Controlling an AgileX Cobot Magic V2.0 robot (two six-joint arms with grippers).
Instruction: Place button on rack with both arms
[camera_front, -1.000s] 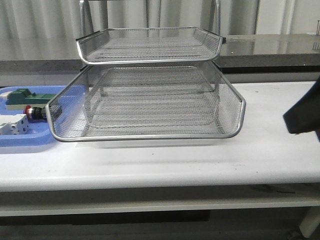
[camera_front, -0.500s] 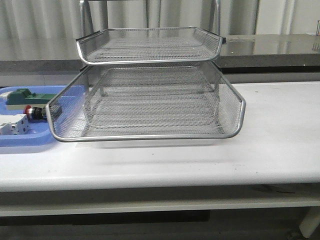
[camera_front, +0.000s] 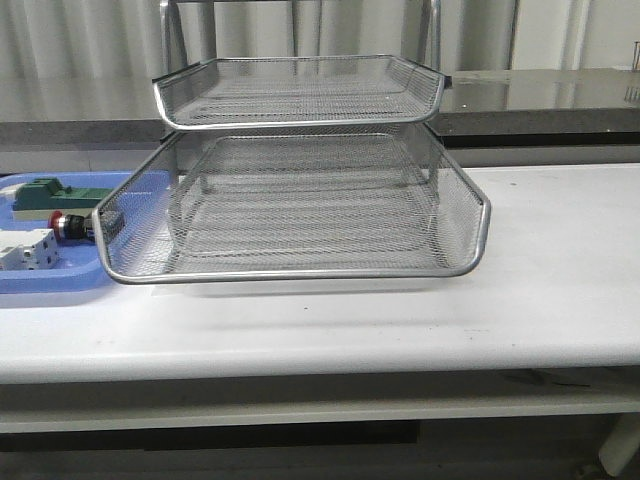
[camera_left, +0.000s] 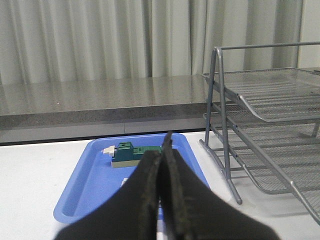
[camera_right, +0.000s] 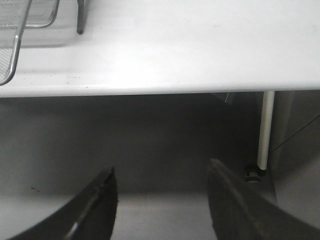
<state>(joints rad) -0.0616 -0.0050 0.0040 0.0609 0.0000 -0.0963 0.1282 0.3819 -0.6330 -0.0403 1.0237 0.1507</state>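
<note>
Button (camera_front: 70, 226) sideways, cap leftward

Front view: level with the bench (camera_front: 560, 300), facing its long near edge, rack (camera_front: 300, 215) close.
Left wrist view: low over the bench's left end, facing the tray (camera_left: 95, 185); shares rack and tray.
Right wrist view: off the bench edge, looking underneath; shares a rack corner.

Red-capped button (camera_front: 68, 226) lying sideways beside silver mesh rack (camera_front: 300, 200), untouched
</note>
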